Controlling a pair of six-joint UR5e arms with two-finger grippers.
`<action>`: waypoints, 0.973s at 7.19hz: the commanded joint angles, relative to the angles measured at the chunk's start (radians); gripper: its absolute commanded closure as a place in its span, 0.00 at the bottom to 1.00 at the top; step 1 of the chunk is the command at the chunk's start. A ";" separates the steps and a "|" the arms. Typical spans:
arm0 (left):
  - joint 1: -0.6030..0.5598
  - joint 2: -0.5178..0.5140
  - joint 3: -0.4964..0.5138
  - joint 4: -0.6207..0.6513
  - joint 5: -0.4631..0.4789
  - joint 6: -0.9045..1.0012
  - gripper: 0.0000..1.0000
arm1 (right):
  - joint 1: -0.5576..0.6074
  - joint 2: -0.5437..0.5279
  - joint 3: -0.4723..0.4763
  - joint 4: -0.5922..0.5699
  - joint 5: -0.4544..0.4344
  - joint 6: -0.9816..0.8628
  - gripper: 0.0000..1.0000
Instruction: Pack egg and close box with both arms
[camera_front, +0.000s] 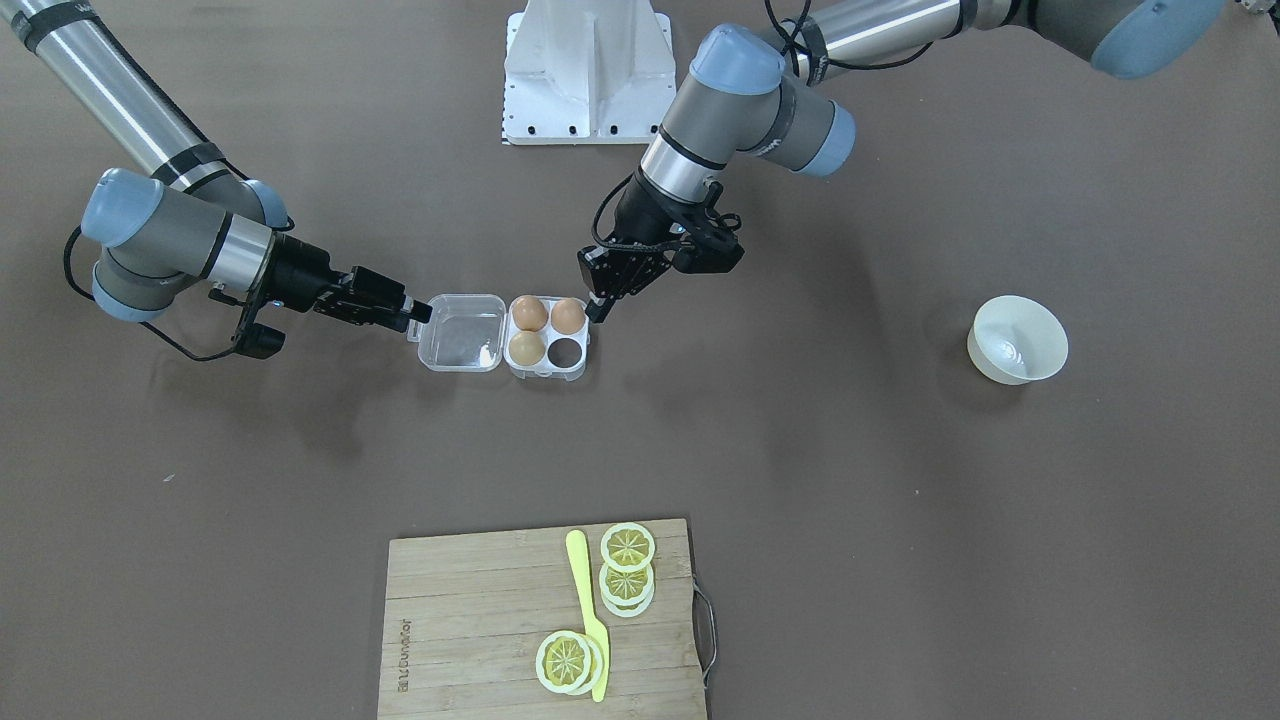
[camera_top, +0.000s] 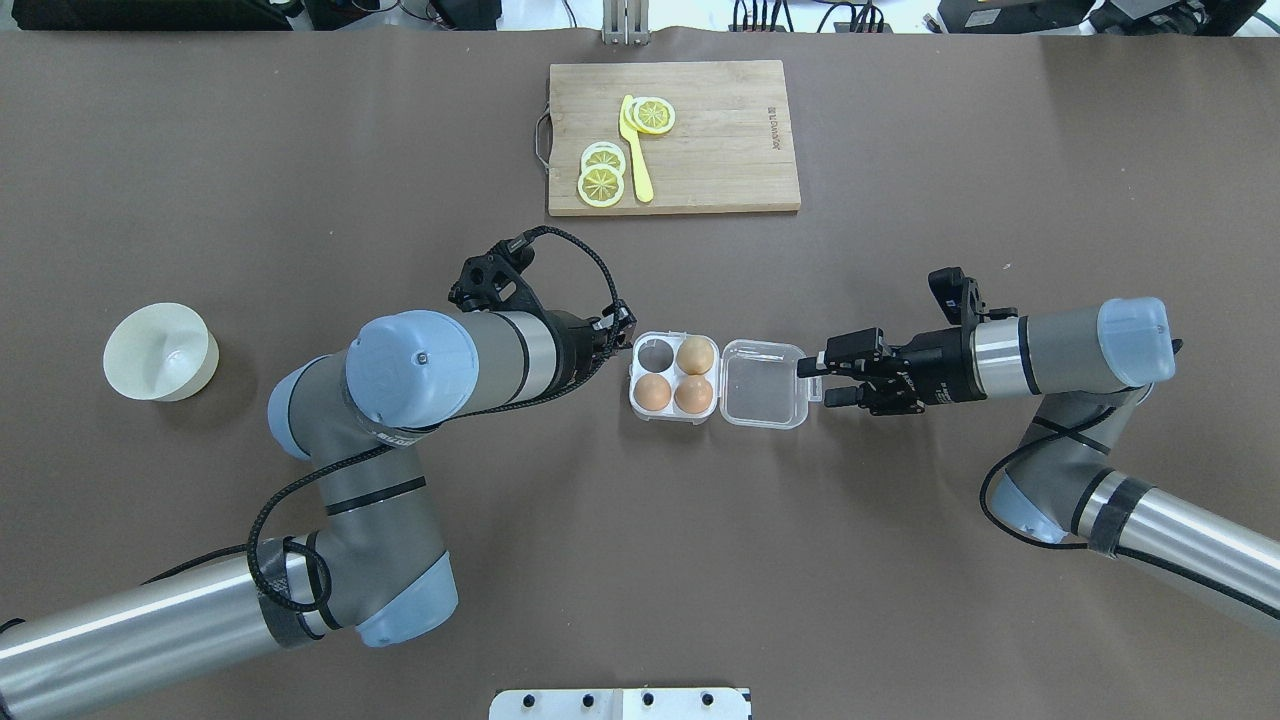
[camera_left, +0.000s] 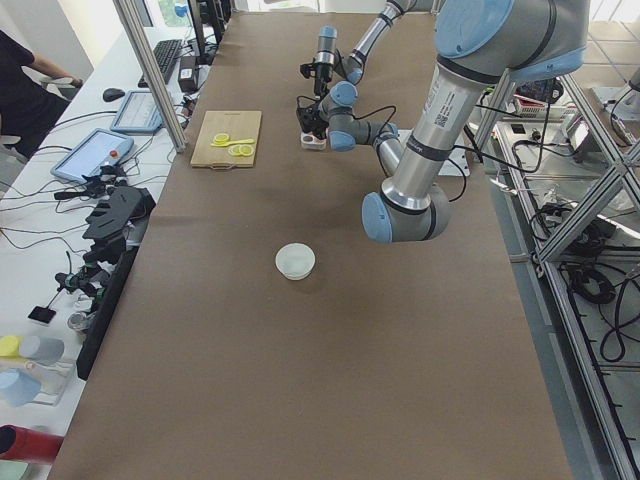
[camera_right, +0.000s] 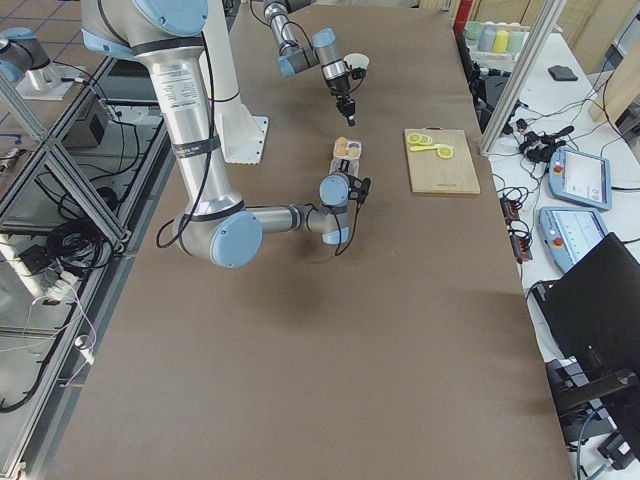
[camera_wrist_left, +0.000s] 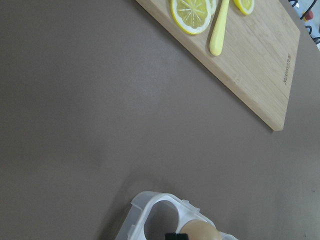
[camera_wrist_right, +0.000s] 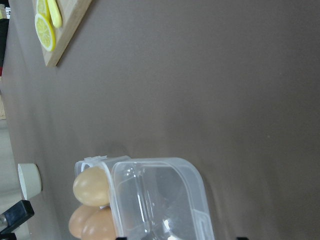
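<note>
In the front-facing view the box (camera_front: 547, 372) is lying open on the table (camera_front: 900, 480), its clear lid (camera_front: 462, 332) folded out flat toward the right pincer (camera_front: 418, 320). That pincer's fingers are standing apart just beside the lid's outer edge. The egg (camera_front: 568, 316) is sitting in the cell nearest the left pincer (camera_front: 600, 305), which is hanging just beside the box; it is closed. A second brown egg (camera_front: 529, 313) is sitting beside the egg, a paler tan egg (camera_front: 527, 347) is filling a third cell, and the fourth cell (camera_front: 566, 350) is standing empty. An off-white bowl (camera_front: 1017, 340) is resting well apart, and a cutting board (camera_front: 480, 600) is carrying lemon slices (camera_front: 628, 547) and a yellow knife (camera_front: 585, 610). From overhead, both pincers are flanking the box from opposite sides. The side views are showing the arms too small to judge. The left wrist camera is catching the empty cell and the tan egg at its lower edge. The right wrist camera is looking across the lid at all three eggs.
</note>
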 joint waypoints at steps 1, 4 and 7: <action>0.000 0.000 -0.001 0.000 0.000 0.000 1.00 | 0.001 0.001 0.000 0.000 -0.002 0.000 0.28; 0.000 -0.001 -0.002 0.000 0.000 -0.001 1.00 | 0.001 0.001 0.000 0.002 0.000 0.000 0.32; 0.000 0.000 -0.001 0.001 0.000 -0.001 1.00 | 0.001 0.001 0.000 0.000 0.000 -0.002 0.38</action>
